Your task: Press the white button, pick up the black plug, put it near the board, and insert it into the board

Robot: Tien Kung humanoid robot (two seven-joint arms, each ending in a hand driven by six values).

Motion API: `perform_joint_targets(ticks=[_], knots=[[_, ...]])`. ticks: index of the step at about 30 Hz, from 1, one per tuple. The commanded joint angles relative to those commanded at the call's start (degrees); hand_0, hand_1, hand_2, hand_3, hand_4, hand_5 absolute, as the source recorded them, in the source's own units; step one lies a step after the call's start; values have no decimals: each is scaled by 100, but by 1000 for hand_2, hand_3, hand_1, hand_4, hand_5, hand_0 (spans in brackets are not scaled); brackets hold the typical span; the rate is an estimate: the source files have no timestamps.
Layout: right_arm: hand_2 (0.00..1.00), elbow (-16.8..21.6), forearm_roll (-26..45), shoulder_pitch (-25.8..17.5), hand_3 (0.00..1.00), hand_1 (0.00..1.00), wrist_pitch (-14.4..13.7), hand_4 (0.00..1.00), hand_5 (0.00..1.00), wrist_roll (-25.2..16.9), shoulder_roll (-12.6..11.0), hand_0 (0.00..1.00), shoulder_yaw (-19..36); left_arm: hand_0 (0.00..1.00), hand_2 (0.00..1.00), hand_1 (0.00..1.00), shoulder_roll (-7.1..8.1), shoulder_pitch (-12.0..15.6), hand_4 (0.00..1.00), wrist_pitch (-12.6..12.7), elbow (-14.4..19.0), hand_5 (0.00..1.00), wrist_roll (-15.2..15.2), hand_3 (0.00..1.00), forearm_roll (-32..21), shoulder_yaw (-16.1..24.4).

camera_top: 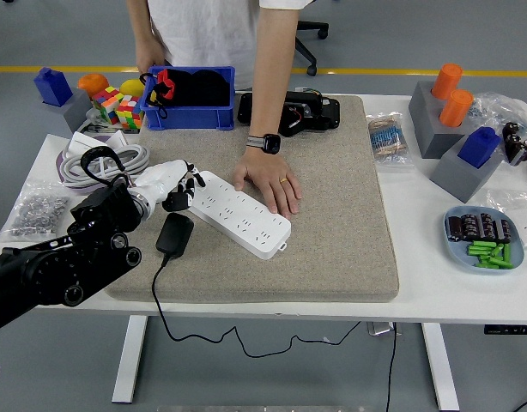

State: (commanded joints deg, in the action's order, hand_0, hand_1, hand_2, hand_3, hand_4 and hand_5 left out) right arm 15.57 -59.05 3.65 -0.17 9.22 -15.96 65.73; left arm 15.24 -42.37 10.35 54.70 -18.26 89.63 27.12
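The robot's left hand (172, 187) hovers at the left end of the white power strip (238, 212), fingers loosely curled and holding nothing — fingertips right over the end where I'd guess the switch sits, though I can't make out the button itself. So this looks like the pressing step. Just near of the hand, the black plug (174, 234) lies flat on the grey mat (332, 215), its cord trailing off the worktop's near edge. Next comes a reach down to grip that plug. A person's hand (268, 182) presses the strip's far side, steadying it. No readable writing anywhere — too small.
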Motion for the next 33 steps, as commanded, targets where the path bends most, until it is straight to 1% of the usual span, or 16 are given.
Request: perform_joint_targets(ticks=[10, 13, 16, 21, 24, 27, 31, 32, 33], knots=[[617, -2, 3, -1, 602, 635, -2, 682, 438, -1, 1, 635, -9, 2, 99, 2, -21, 3, 2, 10, -70, 2, 8, 618, 34, -84], [617, -2, 3, 1, 602, 635, -3, 682, 438, -1, 4, 635, -1, 2, 99, 2, -17, 10, 2, 4, -52, 2, 6, 618, 37, -93], [617, -3, -1, -6, 601, 635, -3, 682, 439, -1, 5, 635, 2, 2, 99, 2, 4, 36, 2, 12, 48, 2, 12, 617, 89, 30], [617, 0, -6, -7, 601, 635, -3, 682, 439, -2, 2, 635, -1, 2, 99, 2, 84, 52, 2, 4, 307, 2, 0, 618, 194, 312], [617, 0, -11, -8, 601, 635, -4, 682, 439, -2, 4, 635, 0, 2, 99, 2, 144, 102, 2, -10, 518, 2, -14, 618, 285, 541], [617, -1, -17, -12, 601, 635, -2, 682, 439, -1, 7, 635, 1, 2, 113, 2, 207, 190, 2, -58, 770, 2, -49, 614, 383, 813], [617, -2, -28, -12, 601, 635, -2, 682, 439, -1, 8, 635, 24, 2, 113, 2, 300, 399, 2, -204, 1136, 2, -124, 614, 539, 1281], [617, -1, -29, -13, 601, 635, -3, 682, 439, -2, 8, 635, 28, 174, 241, 163, 323, 454, 325, -220, 1214, 2, -120, 627, 554, 1380], [617, -2, -33, -12, 601, 635, -3, 682, 439, -1, 7, 635, 34, 174, 241, 163, 344, 512, 325, -232, 1288, 2, -116, 627, 566, 1479]])
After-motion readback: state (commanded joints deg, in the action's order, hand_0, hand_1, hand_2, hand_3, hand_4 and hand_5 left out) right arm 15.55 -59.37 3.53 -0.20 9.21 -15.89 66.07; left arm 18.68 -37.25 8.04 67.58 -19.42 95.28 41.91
